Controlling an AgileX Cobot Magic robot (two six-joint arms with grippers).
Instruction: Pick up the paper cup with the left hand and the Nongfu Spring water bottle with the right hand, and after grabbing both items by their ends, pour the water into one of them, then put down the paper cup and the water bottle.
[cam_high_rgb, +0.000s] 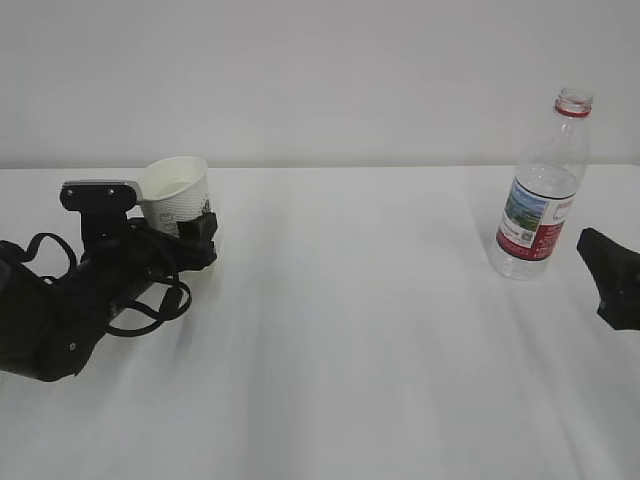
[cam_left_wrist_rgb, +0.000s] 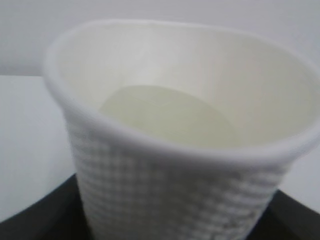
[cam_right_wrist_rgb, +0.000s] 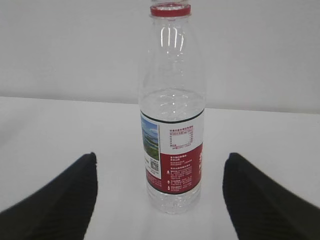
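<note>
The cup (cam_high_rgb: 178, 195) sits at the left of the white counter (cam_high_rgb: 340, 330), tilted a little, its lower body between the jaws of the left hand (cam_high_rgb: 195, 232). From the wrist view the cup (cam_left_wrist_rgb: 175, 140) fills the frame with a black jaw showing at each lower corner. The jaws stand wide at about the cup's width, but whether they still press on its wall I cannot tell. A pale liquid seems to lie in its bottom.

The bottle (cam_high_rgb: 541, 190) stands upright and uncapped at the right, well apart from the cup. The right hand (cam_high_rgb: 612, 280) waits just beside it, not touching. In its wrist view the bottle (cam_right_wrist_rgb: 172, 115) is centred between open jaws, with clear counter either side.

This looks like the put-down step after the pour, with the bottle already released. Next, the right hand should stay clear of the bottle; the left should set the cup down and let go.

Nothing else is on the counter and nothing blocks either hand. The light bottle could tip if nudged.
</note>
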